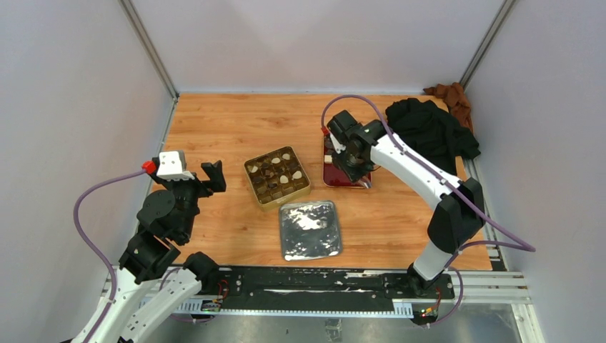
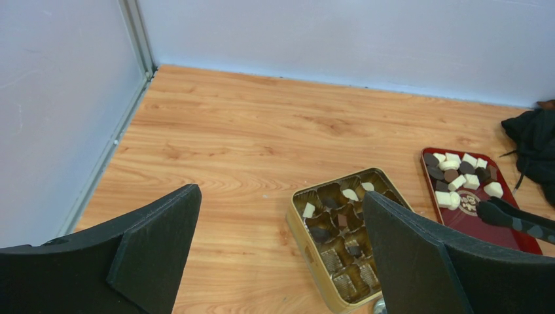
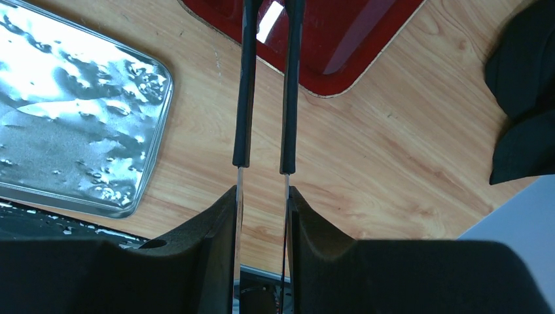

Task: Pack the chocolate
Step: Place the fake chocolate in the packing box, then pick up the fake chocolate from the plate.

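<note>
Cannot see the tips of the tongs (image 3: 246, 98) clamped in the right fingers (image 3: 196, 261), cut off at the wrist view's top edge, so cannot tell whether pinching anything. From above, can make out only a sliver of the red tray (image 1: 339, 179) beneath the right arm (image 1: 414, 168). Still in sight at the left wrist view's bottom edge: the gold tin (image 2: 302, 241)'s near corner.

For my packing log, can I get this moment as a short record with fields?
left hand: open, holding nothing, left of the gold tin
right hand: shut on tongs, which reach over the red tray
chocolate: white and dark pieces on the red tray, and some in gold tin cells
silver tray: flat on the table, nearer the arms than the gold tin
</note>
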Controlling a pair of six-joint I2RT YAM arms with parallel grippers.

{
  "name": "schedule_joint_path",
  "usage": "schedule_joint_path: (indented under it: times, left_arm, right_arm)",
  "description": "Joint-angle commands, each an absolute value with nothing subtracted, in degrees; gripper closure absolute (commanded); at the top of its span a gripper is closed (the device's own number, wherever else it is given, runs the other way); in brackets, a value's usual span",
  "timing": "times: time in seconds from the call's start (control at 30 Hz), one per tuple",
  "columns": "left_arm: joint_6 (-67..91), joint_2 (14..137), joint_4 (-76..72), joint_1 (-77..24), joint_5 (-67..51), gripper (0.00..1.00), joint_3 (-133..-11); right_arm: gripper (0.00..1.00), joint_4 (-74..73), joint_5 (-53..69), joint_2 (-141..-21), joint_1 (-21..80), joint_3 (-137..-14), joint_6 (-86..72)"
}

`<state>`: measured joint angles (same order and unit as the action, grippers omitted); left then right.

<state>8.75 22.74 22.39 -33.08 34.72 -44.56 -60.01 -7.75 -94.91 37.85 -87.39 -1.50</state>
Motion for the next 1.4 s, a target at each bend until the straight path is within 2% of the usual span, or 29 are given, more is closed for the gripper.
schedule_joint_path:
  times: [0.0,0.93,1.37]
  left_arm:
    - [8.70,22.33,21.30,-32.77,34.89,0.00,-43.86]
    - [8.54,22.59,21.31,-32.78,34.94,0.00,-43.86]
    - [8.53,22.57,21.27,-32.78,35.11,0.00,-43.81]
  right_arm:
    - [0.67,-59.59,-7.97,-95.33,36.36,-86.93,-0.76]
    - [0.58,-56.34,-4.04,-104.02,31.33,-88.96,3.15]
    - [0.58,-56.49,-4.57,-107.50,29.85,-93.03,3.87]
